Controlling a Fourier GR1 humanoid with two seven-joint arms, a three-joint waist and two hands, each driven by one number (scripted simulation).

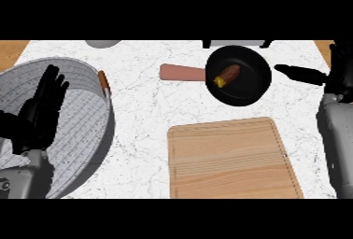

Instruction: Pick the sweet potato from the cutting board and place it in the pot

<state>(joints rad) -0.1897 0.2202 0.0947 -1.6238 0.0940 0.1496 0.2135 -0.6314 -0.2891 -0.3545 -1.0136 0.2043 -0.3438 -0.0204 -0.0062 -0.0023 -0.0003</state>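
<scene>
The reddish-brown sweet potato [228, 74] lies inside the small black pot [238, 74] (wooden cutting board [233, 159] bare). Right hand [324, 77] beside it, fingers released; left hand [40, 112] rests open.

A black pot [238, 74] with a pinkish handle [183, 73] stands on the white marbled counter [144, 107], and the sweet potato [228, 74] lies inside it. Just below the pot lies a wooden cutting board [234, 158], bare on top. At the left sits a large grey bowl [82, 116]; the left hand [41, 112] shows over it, fingers straight and pointing up. The right hand [321, 77] is at the right edge beside the pot, fingers stretched toward it.
</scene>
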